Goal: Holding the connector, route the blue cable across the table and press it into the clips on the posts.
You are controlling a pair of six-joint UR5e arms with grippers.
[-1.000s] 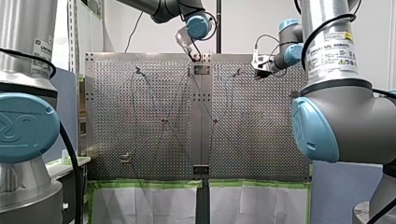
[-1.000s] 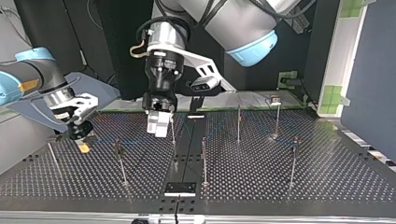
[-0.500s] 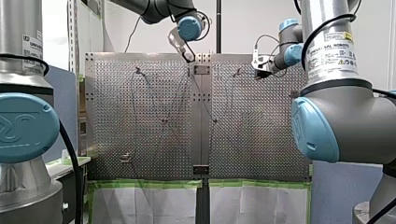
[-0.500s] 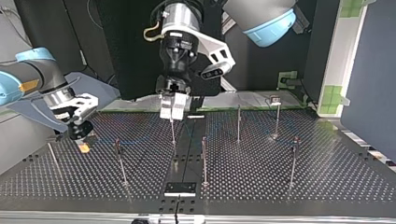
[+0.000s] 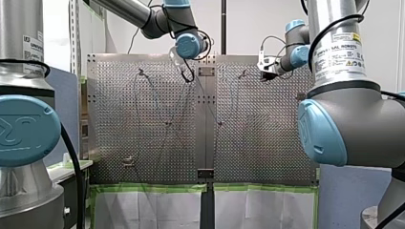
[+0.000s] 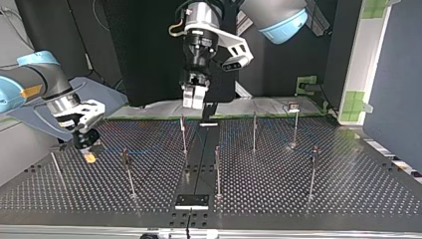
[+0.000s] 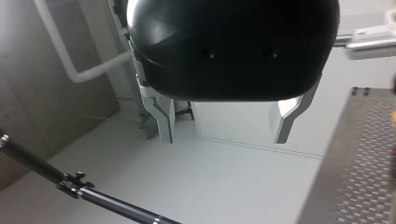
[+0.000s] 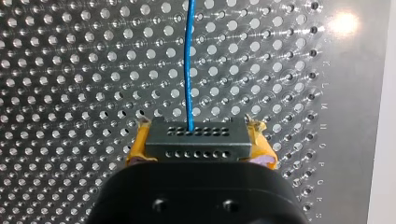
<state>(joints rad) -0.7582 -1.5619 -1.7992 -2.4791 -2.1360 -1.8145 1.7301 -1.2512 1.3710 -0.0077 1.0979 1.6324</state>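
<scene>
Our right hand [image 8: 201, 148] clamps the connector [image 8: 195, 139] with its blue cable [image 8: 188, 60]; our left hand [image 7: 226, 126] hangs wide above the surface [image 6: 348, 184].

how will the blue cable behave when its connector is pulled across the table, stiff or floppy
Probably floppy: the blue cable is a thin strand, so it should trail behind the connector rather than push. It likely weighs little; my right gripper, its yellow pads clamped on the connector, should barely feel it. It may snag on the posts.
</scene>
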